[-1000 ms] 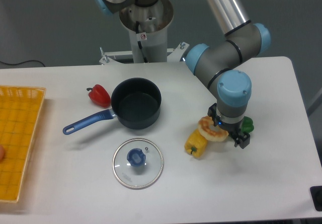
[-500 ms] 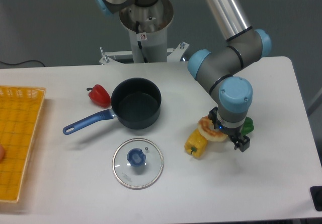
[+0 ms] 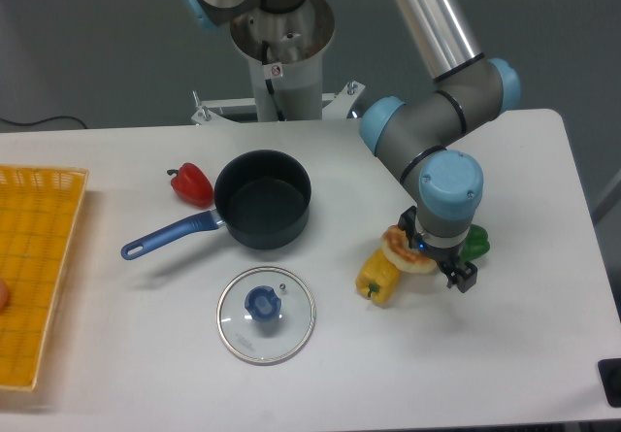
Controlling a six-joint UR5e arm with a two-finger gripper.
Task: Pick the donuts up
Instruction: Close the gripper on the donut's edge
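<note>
The donut (image 3: 404, 251), tan-orange with cream icing, lies on the white table leaning against the yellow bell pepper (image 3: 377, 276). My gripper (image 3: 434, 252) hangs straight down over the donut's right part. Its wrist hides that side of the donut. One black finger (image 3: 463, 279) shows to the right of the donut, apart from its rim, and the jaws stand wide. The donut rests on the table and pepper, not lifted. The green bell pepper (image 3: 475, 246) peeks out behind the gripper on the right.
A dark saucepan (image 3: 262, 199) with a blue handle stands left of centre, with a red pepper (image 3: 192, 183) beside it. A glass lid (image 3: 266, 314) lies in front of the pan. A yellow basket (image 3: 37, 267) sits at the left edge.
The gripper has moved slightly lower over the donut. The donut and peppers have hardly moved.
</note>
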